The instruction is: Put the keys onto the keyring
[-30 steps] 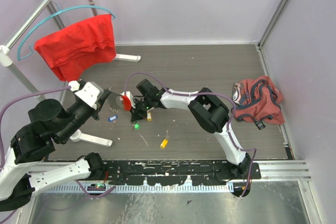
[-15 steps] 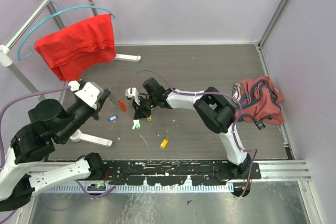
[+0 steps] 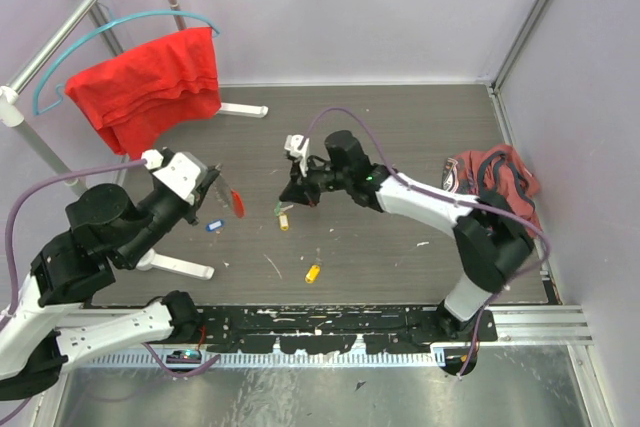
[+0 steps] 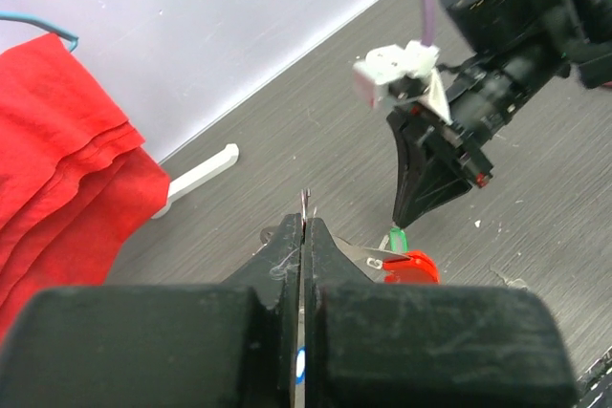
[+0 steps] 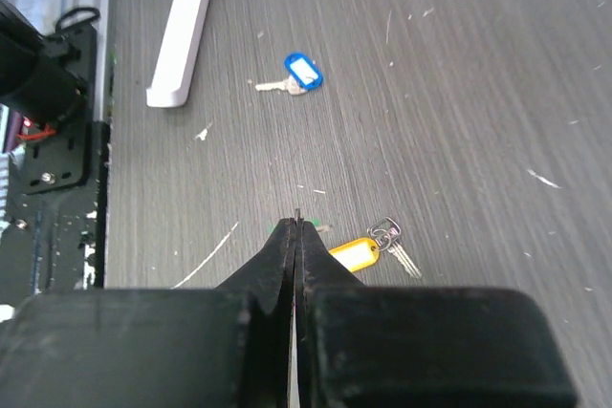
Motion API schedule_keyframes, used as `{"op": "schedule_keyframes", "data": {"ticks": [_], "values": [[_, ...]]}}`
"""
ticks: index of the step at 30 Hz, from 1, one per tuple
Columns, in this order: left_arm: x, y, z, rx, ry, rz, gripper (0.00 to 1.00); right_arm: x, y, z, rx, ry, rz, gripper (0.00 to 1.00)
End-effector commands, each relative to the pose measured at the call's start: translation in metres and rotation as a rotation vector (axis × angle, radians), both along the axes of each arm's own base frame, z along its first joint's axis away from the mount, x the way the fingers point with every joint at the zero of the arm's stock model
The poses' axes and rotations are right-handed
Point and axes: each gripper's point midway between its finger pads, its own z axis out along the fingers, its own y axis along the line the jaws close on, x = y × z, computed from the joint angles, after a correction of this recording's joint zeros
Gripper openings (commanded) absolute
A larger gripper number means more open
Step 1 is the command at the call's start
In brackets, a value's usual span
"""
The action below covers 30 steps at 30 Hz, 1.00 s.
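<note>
Well, from above, the left gripper (image 3: 226, 194) pinches the keyring (image 3: 236, 203), its red plastic bar jutting out. The right gripper (image 3: 293, 196) is clamped on a green key (image 3: 279, 209). Left wrist: jaws together on thin wire. Right wrist: jaws together above a blue key (image 5: 301, 72) and a yellow key (image 5: 356, 253), both lying on the woodgrain table (image 5: 459, 93).

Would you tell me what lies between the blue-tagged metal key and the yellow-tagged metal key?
Between the blue-tagged metal key and yellow-tagged metal key, only bare grey tabletop with pale specks; the right wrist view shows it.
</note>
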Motion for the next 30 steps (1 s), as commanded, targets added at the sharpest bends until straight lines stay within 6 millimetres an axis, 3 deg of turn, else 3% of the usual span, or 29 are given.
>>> {"op": "schedule_keyframes", "data": {"ticks": [1, 9, 20, 25, 30], "values": [[0.005, -0.017, 0.014, -0.044, -0.032, -0.036, 0.01, -0.004, -0.022, 0.059, 0.101, -0.067, -0.065, 0.01], [0.005, -0.064, 0.024, -0.043, -0.027, -0.184, 0.00, -0.039, -0.081, 0.107, 0.114, -0.089, -0.173, 0.01], [-0.001, -0.150, 0.026, 0.026, -0.014, -0.465, 0.00, -0.091, -0.156, 0.201, 0.247, -0.140, -0.379, 0.01], [-0.004, -0.178, 0.024, 0.084, -0.083, -0.498, 0.00, -0.111, -0.185, 0.219, 0.218, -0.172, -0.423, 0.01], [-0.012, -0.194, 0.020, 0.104, -0.132, -0.541, 0.00, -0.128, -0.195, 0.235, 0.207, -0.204, -0.387, 0.01]]}}
